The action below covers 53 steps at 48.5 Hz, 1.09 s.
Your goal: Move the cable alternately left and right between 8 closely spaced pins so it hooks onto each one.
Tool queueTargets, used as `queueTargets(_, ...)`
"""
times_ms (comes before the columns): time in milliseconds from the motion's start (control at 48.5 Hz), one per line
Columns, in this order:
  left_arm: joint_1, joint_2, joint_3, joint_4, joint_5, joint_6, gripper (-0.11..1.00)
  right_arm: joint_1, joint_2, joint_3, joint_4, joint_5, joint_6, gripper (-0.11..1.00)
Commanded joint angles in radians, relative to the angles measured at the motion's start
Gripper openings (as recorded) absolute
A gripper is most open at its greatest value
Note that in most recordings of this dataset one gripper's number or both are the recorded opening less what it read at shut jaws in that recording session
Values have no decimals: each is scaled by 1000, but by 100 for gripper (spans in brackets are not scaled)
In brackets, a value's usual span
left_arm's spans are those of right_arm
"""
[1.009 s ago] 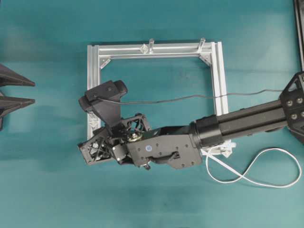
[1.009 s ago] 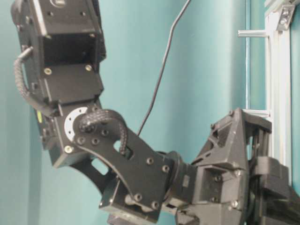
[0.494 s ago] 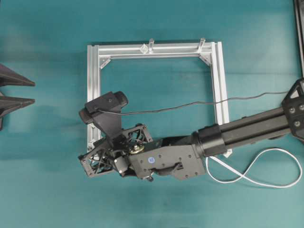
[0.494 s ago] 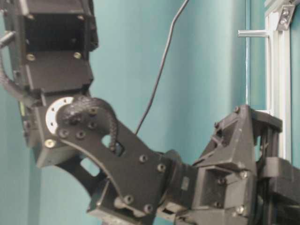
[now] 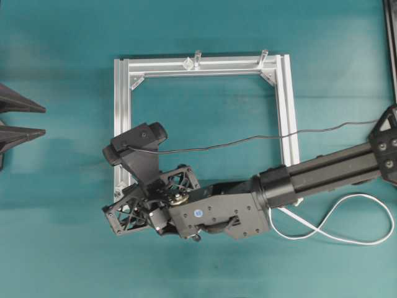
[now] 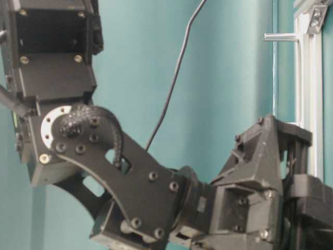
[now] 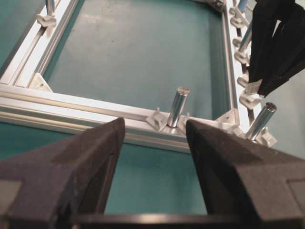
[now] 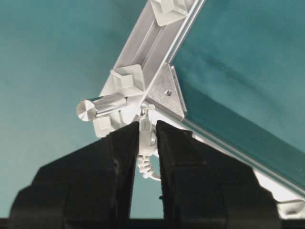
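Right wrist view showed the right gripper (image 8: 147, 138) pinched narrow on the plug end of the cable (image 8: 147, 143), its clear tip poking out between the pads and almost touching the corner of the aluminium frame (image 8: 164, 62). A short metal post (image 8: 100, 109) lay just left of the tip, and a whitish pin (image 8: 128, 78) sat on the rail just beyond it. Holding the cord so close to its end probably gave the arm fine control for steering the tip round closely set studs.

From overhead, the right arm (image 5: 322, 174) reached across the frame's near side, with its gripper at the frame's near-left corner. The rest of the cable (image 5: 338, 226) trailed in a slack loop on the table to the right, near the frame's near-right corner; that slack likely let the cord follow without tugging. How much of the cable was already hooked could not be told, since the arm hid that rail.

The left gripper (image 7: 155, 138) stood wide and empty, parked well left of the frame, apparently out of the way, looking along a rail at another post (image 7: 177, 105).
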Motion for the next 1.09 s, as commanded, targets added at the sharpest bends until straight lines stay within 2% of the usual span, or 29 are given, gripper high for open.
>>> queueTargets(0, -3, 9, -15, 2, -5, -6, 61, 8, -20, -23, 0, 2, -2, 17)
queueTargets(639, -3, 9, -14, 2, -5, -6, 61, 31, -18, -25, 0, 0, 3, 17)
queueTargets(844, -3, 9, -15, 2, -5, -6, 60, 61, -2, -26, 0, -5, 72, 17)
queueTargets(1071, -3, 9, -18, 2, -5, -6, 61, 77, 8, -43, -2, 2, 84, 17)
